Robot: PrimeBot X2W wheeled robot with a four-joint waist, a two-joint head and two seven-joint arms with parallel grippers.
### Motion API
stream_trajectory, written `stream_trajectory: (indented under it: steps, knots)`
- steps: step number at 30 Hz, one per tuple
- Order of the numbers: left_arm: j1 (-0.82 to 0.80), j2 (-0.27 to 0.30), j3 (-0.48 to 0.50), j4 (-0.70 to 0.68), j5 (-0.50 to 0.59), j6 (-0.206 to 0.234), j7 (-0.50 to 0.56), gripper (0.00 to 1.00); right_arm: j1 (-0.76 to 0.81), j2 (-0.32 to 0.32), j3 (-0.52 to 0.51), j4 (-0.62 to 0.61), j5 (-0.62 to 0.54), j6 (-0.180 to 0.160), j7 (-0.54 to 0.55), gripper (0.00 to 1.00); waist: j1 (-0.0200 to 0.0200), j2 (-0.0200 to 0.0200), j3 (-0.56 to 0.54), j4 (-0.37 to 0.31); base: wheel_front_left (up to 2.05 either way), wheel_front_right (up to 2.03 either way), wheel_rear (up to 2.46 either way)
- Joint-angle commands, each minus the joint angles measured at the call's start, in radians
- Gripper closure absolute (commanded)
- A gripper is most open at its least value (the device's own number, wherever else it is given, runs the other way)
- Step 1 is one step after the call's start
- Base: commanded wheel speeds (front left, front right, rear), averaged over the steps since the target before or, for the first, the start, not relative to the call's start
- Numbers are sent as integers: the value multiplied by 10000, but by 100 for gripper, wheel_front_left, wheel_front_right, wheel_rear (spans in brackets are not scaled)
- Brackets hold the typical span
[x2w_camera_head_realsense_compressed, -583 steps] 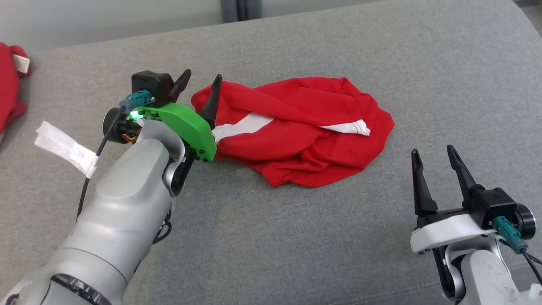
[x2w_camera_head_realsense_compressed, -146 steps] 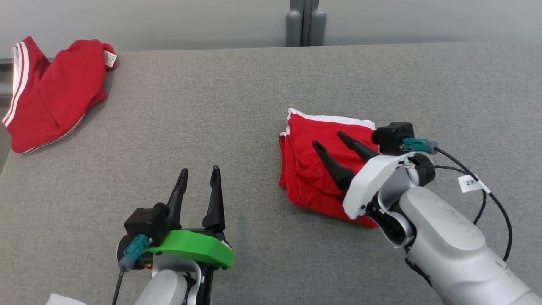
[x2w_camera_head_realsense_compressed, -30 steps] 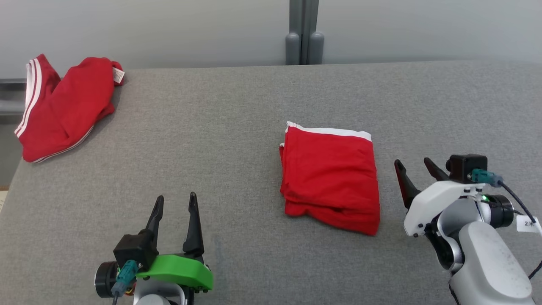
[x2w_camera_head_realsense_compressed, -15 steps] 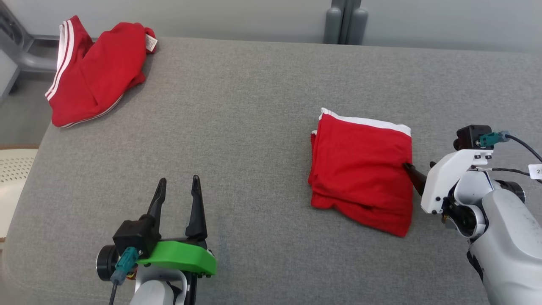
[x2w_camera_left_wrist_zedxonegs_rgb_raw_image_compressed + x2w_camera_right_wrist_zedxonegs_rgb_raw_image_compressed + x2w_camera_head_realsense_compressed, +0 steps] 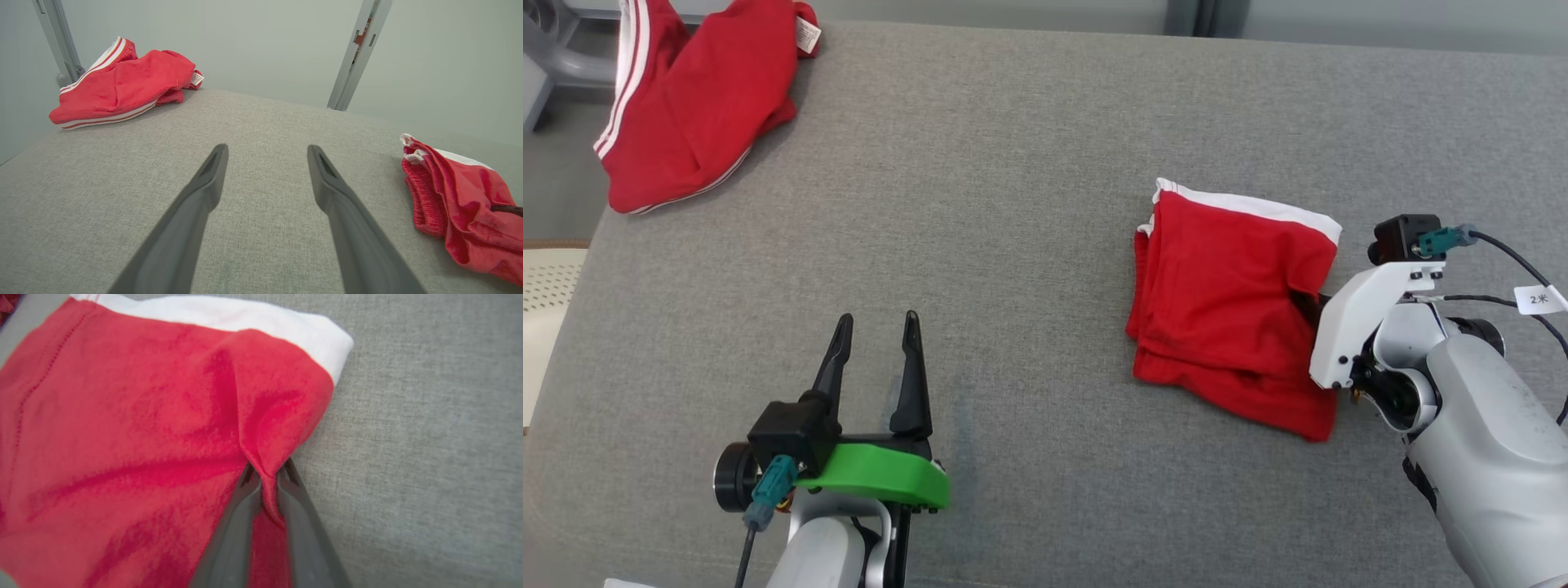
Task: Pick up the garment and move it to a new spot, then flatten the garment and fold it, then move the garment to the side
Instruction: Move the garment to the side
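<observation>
In the last half second the right gripper [image 5: 267, 469] has closed on the right edge of the folded red shorts [image 5: 1225, 302], right of centre on the grey cushion [image 5: 1013, 204], pinching a cloth ridge, while the left gripper [image 5: 876, 318] waits with jaws spread; a low, slow sideways drag should keep the layers stacked.

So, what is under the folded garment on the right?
The grey surface shows around the garment, which lies on it in stacked layers. The right fingers pinch a fold at its edge. Anything beneath its middle is covered.
</observation>
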Motion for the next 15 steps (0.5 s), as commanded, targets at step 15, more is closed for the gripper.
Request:
stream_trajectory:
  steps: [15]
  knots:
    - [-1002,77,56,-165,674,-208,-2,0,-1128,-926,336,499,12,-10,-1876,100,0,0,1160,-3132,0,0,0]
